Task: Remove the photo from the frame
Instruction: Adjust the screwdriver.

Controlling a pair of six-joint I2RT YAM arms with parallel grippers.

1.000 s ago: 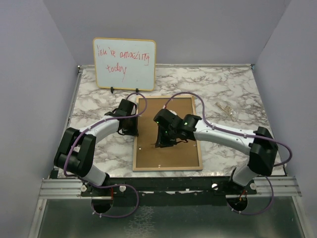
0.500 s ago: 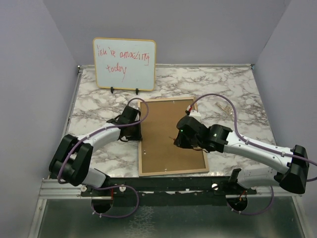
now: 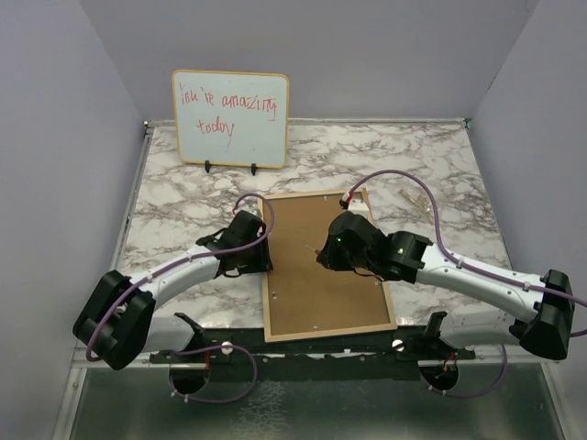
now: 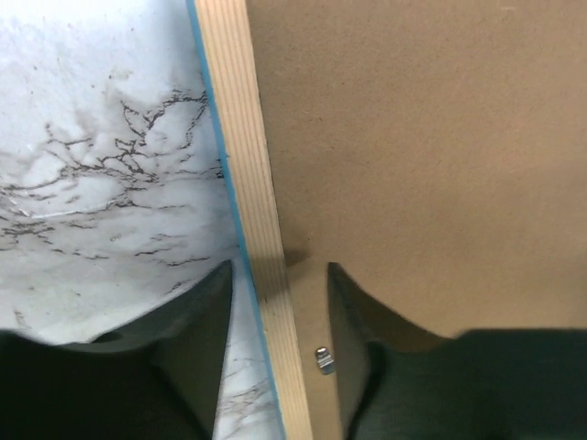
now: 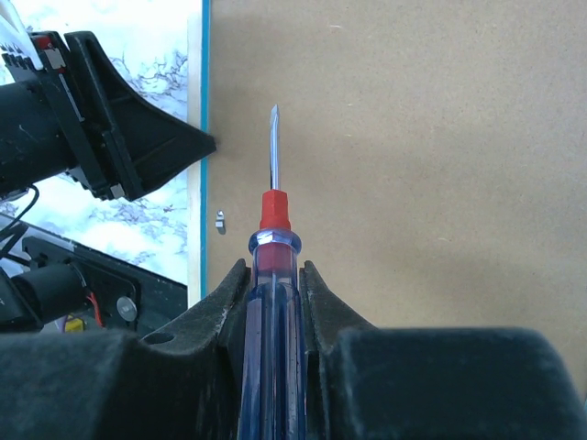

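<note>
The frame (image 3: 330, 333) lies face down on the marble table, its brown backing board (image 3: 321, 284) facing up. The photo is hidden under that board. My left gripper (image 3: 260, 253) straddles the frame's left wooden rim (image 4: 248, 183), one finger over the marble and the other over the board; the gripper (image 4: 278, 267) is open, with gaps on both sides of the rim. A small metal tab (image 4: 323, 359) sits beside the rim. My right gripper (image 5: 273, 266) is shut on a screwdriver (image 5: 273, 229) with a blue handle and red collar. Its blade hovers over the board near the left rim.
A small whiteboard (image 3: 231, 119) with red handwriting stands at the back left. A small clear object (image 3: 417, 203) lies on the marble at the back right. Purple walls close in the table on three sides. The arm bases sit on a metal rail at the near edge.
The frame has slid and turned slightly counterclockwise, toward the right and near edge. My left gripper's jaws have parted from the rim. The right arm swung right and higher, still carrying the screwdriver.
</note>
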